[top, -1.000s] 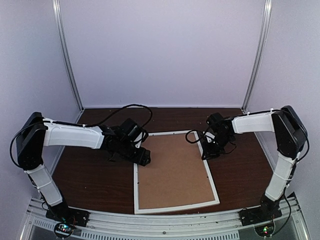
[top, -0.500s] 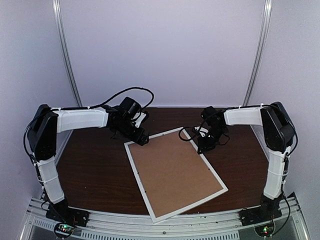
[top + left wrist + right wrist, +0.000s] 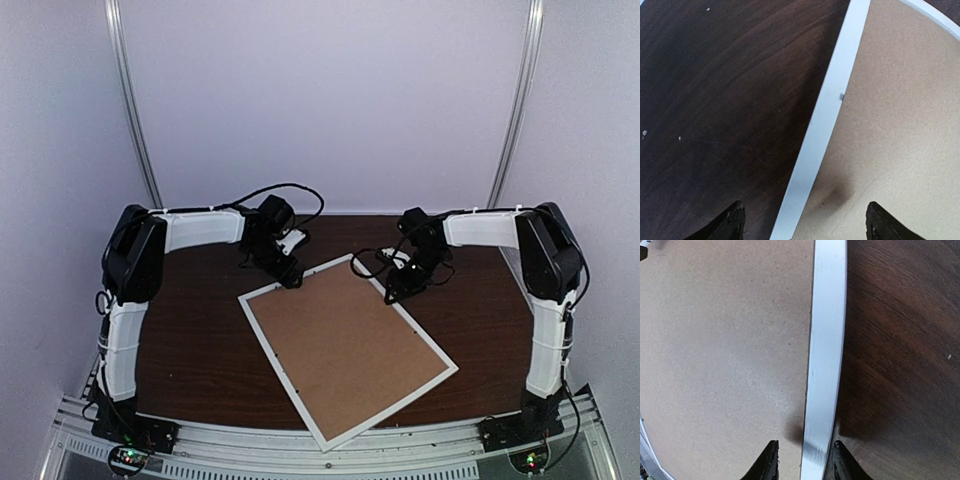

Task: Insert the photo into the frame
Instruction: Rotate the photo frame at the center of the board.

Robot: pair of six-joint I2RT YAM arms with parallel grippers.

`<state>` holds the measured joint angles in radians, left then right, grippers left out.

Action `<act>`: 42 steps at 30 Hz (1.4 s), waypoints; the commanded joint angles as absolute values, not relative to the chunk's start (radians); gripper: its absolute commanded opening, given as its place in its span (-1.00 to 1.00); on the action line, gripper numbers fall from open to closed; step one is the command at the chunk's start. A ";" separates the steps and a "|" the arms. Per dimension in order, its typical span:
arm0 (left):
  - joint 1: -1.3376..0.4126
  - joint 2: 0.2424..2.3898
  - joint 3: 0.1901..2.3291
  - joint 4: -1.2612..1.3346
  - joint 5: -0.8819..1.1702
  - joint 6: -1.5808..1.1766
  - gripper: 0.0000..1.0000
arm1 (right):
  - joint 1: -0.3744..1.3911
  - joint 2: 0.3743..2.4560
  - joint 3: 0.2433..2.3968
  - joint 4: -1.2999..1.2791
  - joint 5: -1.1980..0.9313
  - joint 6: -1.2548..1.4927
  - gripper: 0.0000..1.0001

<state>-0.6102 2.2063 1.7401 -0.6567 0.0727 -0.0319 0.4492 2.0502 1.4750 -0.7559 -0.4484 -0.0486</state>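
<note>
The frame (image 3: 283, 374) lies flat and skewed on the dark table, its brown board (image 3: 345, 345) facing up inside a thin white rim. My left gripper (image 3: 290, 278) is at the far left edge. In the left wrist view it is open (image 3: 806, 224), its jaws set wide over the white rim (image 3: 827, 110). My right gripper (image 3: 393, 295) is at the far right edge. In the right wrist view it is open (image 3: 805, 462), one finger on the board side with a small gap, the other close beside the rim (image 3: 826, 340). The photo is out of view.
A small white plate is fixed to each gripper. Black cables loop over both wrists. Metal posts stand at the back corners. Dark wooden tabletop (image 3: 190, 340) shows on both sides of the frame.
The frame has turned counterclockwise, its far end swinging left. Both arms have moved toward the back. The right jaws have come apart from the rim; the left jaws widened slightly.
</note>
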 commanded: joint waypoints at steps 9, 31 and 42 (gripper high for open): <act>-0.577 2.362 1.924 -0.752 0.158 0.051 0.29 | 0.422 1.810 1.290 -0.707 -0.480 0.075 -0.24; -0.543 2.197 1.533 -0.602 -0.107 -0.335 -0.90 | 0.407 1.499 1.005 -0.686 -0.340 0.310 0.07; -0.543 1.965 1.258 -0.472 -0.042 -0.440 -0.60 | 0.408 1.395 0.871 -0.659 -0.288 0.411 0.21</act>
